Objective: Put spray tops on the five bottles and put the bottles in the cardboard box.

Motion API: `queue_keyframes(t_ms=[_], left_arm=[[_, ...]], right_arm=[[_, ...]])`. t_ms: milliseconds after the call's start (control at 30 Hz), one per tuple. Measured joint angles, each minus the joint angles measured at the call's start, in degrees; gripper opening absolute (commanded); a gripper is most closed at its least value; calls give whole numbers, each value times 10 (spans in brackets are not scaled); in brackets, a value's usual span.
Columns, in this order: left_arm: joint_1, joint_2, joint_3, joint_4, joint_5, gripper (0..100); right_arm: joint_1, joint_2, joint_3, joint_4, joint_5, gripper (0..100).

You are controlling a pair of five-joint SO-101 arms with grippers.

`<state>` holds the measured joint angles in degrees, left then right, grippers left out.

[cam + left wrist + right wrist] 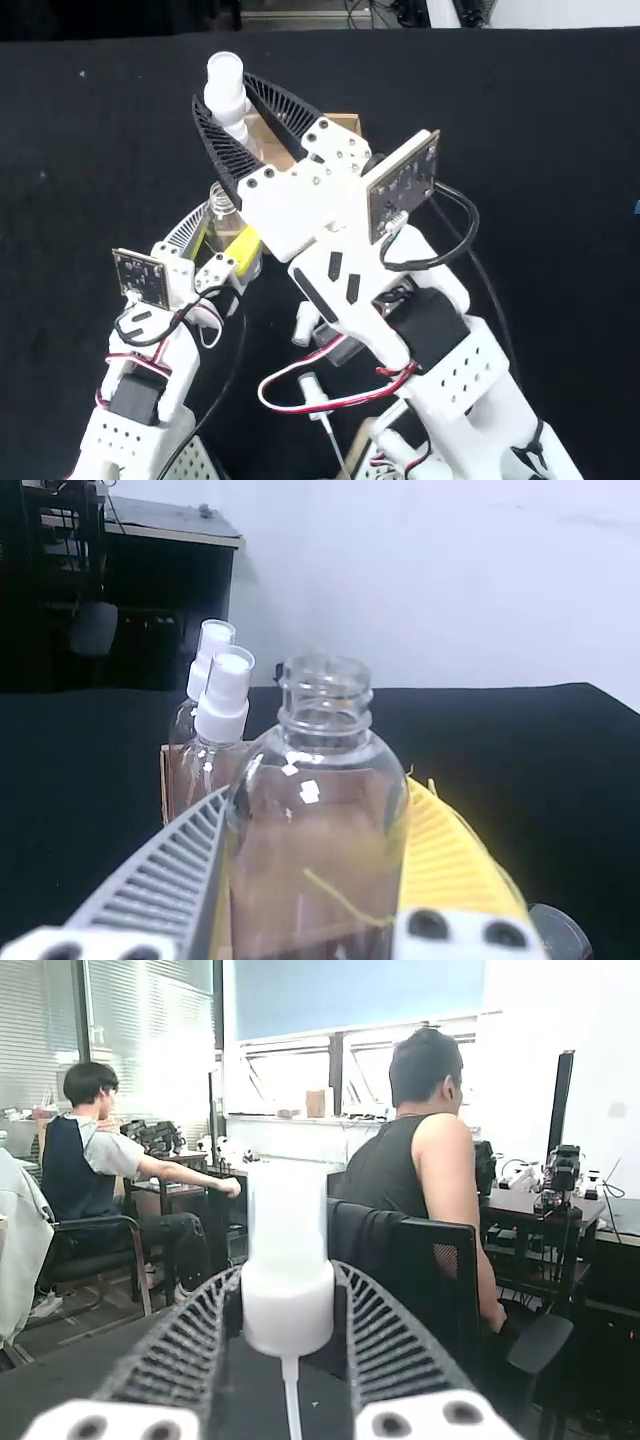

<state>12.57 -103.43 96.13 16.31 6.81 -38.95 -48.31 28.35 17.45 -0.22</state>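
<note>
My left gripper [222,222] is shut on a clear, uncapped bottle [318,830], held upright between its grey and yellow fingers; the bottle's open neck [222,196] shows from above. My right gripper [222,95] is raised above and just beyond that bottle, and its black ribbed fingers are shut on a white spray top [288,1220] whose thin dip tube hangs down. Behind stands the cardboard box [345,124], partly hidden by the right arm. In the left wrist view, two bottles with white spray tops [222,695] stand in the box [165,780].
Two loose white spray tops lie on the black table between the arm bases: one [304,325] close to the right arm, another [318,400] with its long tube pointing at the front edge. Red and black cables loop around both arms.
</note>
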Motion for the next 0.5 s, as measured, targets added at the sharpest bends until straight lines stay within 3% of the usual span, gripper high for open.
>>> queue_keyframes(t_ms=[500], left_arm=[[3,-1,0,0,0,125]], right_arm=[[0,0,0,-3,-66,11]])
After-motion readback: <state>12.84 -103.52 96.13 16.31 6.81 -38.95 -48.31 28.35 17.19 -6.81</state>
